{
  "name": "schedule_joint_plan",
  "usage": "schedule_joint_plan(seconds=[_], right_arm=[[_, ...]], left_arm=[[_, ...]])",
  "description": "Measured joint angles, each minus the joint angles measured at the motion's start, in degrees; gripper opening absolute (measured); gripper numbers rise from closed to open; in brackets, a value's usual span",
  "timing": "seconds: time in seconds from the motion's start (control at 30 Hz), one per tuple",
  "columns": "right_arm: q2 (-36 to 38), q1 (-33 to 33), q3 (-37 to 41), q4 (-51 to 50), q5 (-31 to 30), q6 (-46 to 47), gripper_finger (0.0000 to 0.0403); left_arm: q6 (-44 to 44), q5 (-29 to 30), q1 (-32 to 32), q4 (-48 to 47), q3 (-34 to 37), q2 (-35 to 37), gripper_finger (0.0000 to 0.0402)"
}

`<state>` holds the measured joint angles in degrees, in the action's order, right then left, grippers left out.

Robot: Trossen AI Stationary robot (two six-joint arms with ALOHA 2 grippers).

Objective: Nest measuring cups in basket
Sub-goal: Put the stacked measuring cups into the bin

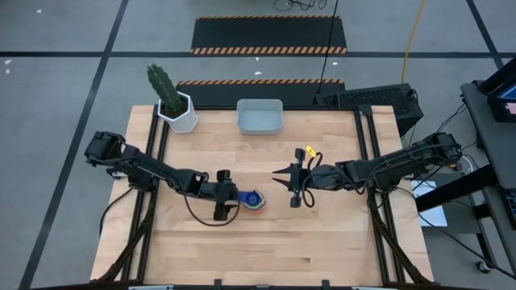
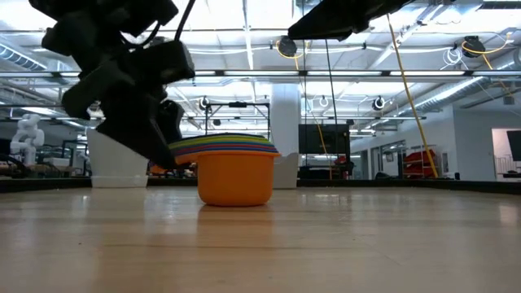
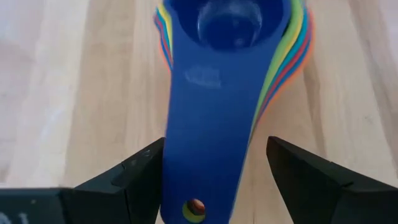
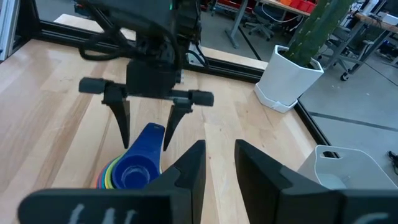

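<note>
The measuring cups (image 1: 254, 200) are nested in one stack, which stands on the orange cup's base (image 2: 236, 185) on the table, near its middle. The dark blue cup is on top (image 3: 230, 31), and its flat handle (image 3: 208, 137) points at my left gripper (image 3: 214, 168). That gripper is open. Its fingers stand one on either side of the handle stack (image 4: 149, 134), pointing down at a slant. My right gripper (image 4: 221, 162) hovers above the table to the right of the cups (image 4: 130, 174), with a narrow gap between its fingers and nothing in it. The basket (image 1: 260, 117) stands at the far edge.
A white pot with a cactus (image 1: 179, 113) stands at the far left corner, to the left of the basket. Bare wooden table (image 1: 266, 250) lies in front of the cups, and more lies between them and the basket. A black frame rail borders the table.
</note>
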<state>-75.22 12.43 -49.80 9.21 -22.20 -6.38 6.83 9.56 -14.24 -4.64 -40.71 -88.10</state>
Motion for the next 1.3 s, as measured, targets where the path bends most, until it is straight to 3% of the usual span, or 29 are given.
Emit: schedule_joint_plan(seconds=[0.83, 1.1, 1.3], right_arm=[[0.0, 0.0, 0.0, 0.4, 0.0, -0.1, 0.008], [0.0, 0.0, 0.0, 0.0, 0.0, -0.2, 0.008], [0.0, 0.4, 0.0, -0.1, 0.0, -0.1, 0.008]], left_arm=[[4.3, 0.0, 0.2, 2.5, 0.0, -5.7, 0.0271], [4.2, 3.6, -0.8, 4.0, 0.1, -5.7, 0.0271], [3.4, 3.9, -1.3, 16.5, 6.1, -5.7, 0.0271]])
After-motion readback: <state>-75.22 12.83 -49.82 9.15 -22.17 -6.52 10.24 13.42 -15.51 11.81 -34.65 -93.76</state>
